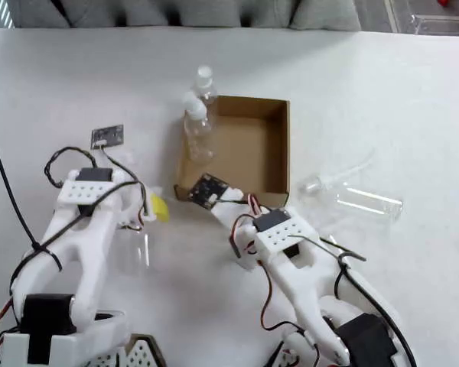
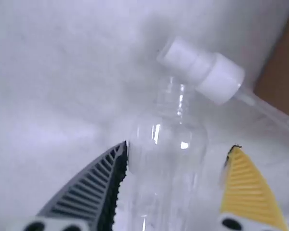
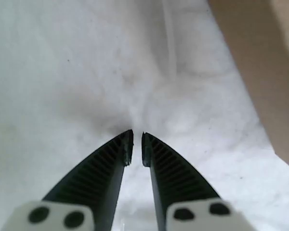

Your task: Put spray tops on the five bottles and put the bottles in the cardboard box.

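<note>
A clear bottle (image 2: pixel 166 154) lies on the white table between the fingers of my left gripper (image 2: pixel 178 151), which is open around it. The dark finger touches the bottle and the yellow finger (image 2: pixel 245 187) stands slightly off it. A white spray top (image 2: pixel 202 70) lies askew at the bottle's neck, its tube trailing toward the cardboard box (image 2: pixel 284 72). In the high view the left gripper (image 1: pixel 149 208) sits left of the box (image 1: pixel 281 145). My right gripper (image 3: pixel 137 147) is shut and holds nothing, just above the table by the box's near left corner.
Two capped bottles (image 1: pixel 197 126) (image 1: pixel 206 82) are at the box's far left wall; whether they are inside or beside it I cannot tell. Right of the box lie a clear bottle (image 1: pixel 367 200) and a loose spray top (image 1: pixel 315 183).
</note>
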